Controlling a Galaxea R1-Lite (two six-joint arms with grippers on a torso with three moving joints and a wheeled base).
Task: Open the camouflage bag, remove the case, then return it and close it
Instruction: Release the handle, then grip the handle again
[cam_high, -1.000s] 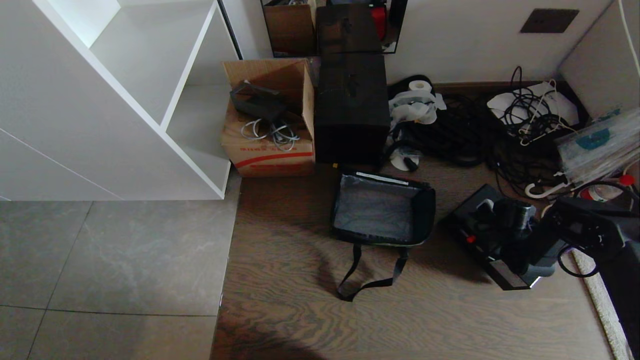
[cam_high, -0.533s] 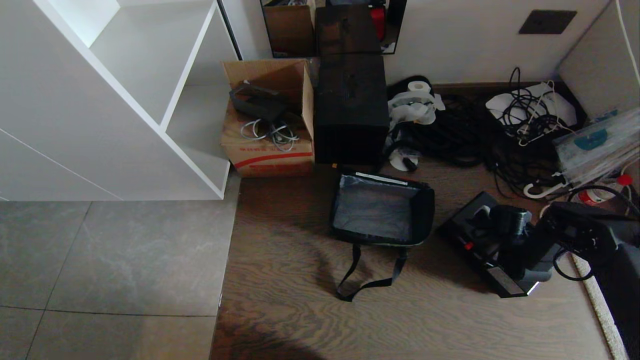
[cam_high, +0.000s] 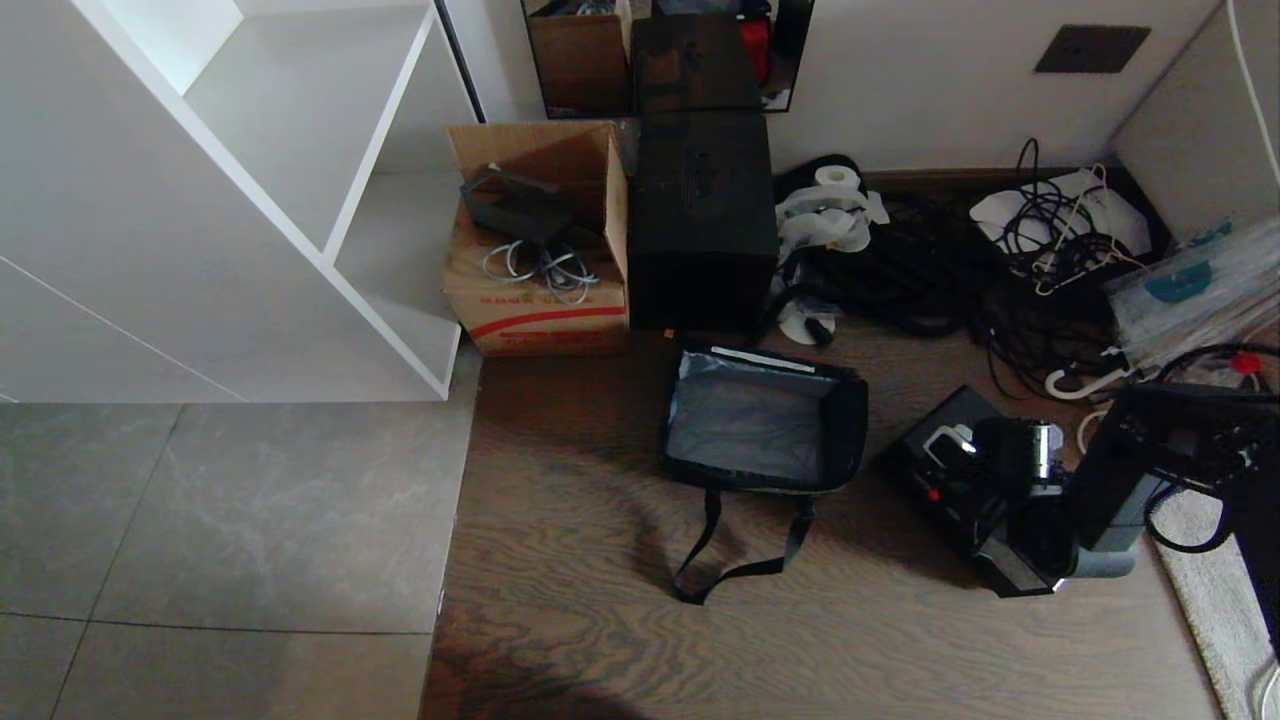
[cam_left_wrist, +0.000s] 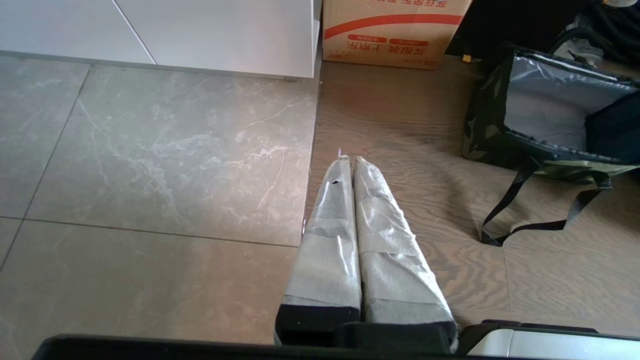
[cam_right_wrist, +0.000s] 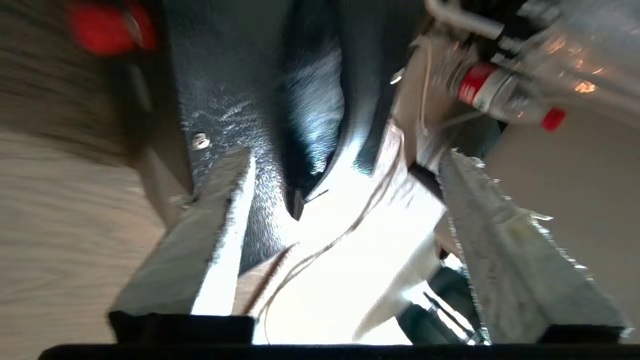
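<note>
With the case (cam_high: 960, 490) lying flat on the wooden floor (cam_high: 600, 640) and the right gripper (cam_right_wrist: 345, 200) spread wide just over it, best judged as the moment of letting go at the end of the removal. Pads (cam_right_wrist: 505, 245) parted, nothing pinched between them; black shell and strap handle of the case showing in the gap, close under the tips.

To finish the release cleanly: lift straight up and off, clear of the handle (cam_high: 945, 440) and its silver fittings, so no strap catches on a finger and drags the case. For the return, come back down square over the handle, close on its middle, keep the case level, and carry it across to the open mouth of the camouflage bag (cam_high: 765, 420).

Case to the right of the bag, near it but apart, set at a slant toward the cable pile (cam_high: 1000, 270) by the wall. Bag open, grey lining exposed and nothing visible inside, shoulder strap (cam_high: 745, 550) trailing forward across the floor; worth keeping that strap out of the path. Cardboard box (cam_high: 540, 260) and tall black box (cam_high: 705, 220) behind the bag, against the wall.

Left gripper (cam_left_wrist: 350, 165) parked well off to the left of the bag, over the seam between tile and wood, fingers pressed together on nothing.
</note>
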